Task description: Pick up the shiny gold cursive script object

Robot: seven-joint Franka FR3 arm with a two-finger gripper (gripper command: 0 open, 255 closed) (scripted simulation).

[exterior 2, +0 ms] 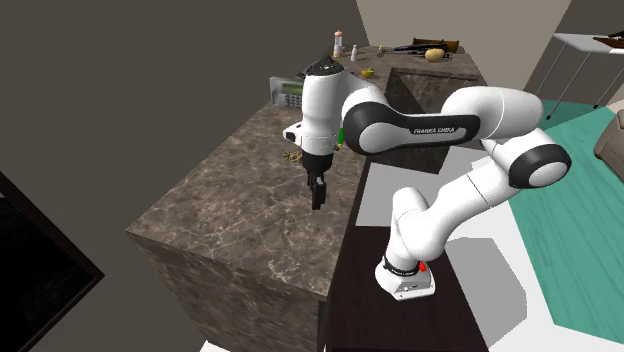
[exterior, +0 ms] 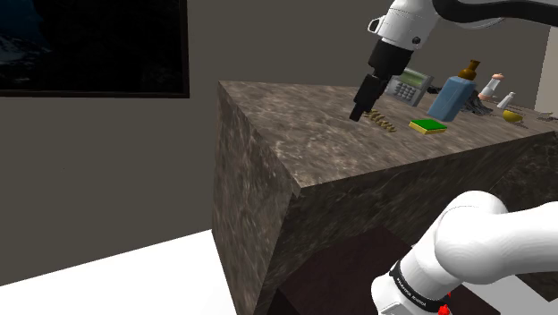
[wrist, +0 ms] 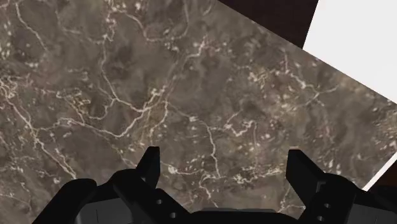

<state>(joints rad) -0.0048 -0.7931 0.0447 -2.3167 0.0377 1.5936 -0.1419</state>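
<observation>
While the gripper (exterior: 358,114) hangs just above the marbled counter (exterior: 295,134), fingers spread apart with nothing between them, the approach looks unfinished. In the shoulder view the gold cursive script object (exterior: 383,121) lies flat on the counter just beside the gripper, at about three o'clock. The next move, I judge, is to shift over it, descend and close. Whether the blue bottle (exterior: 458,97), farther along that line, holds anything cannot be told.
</observation>
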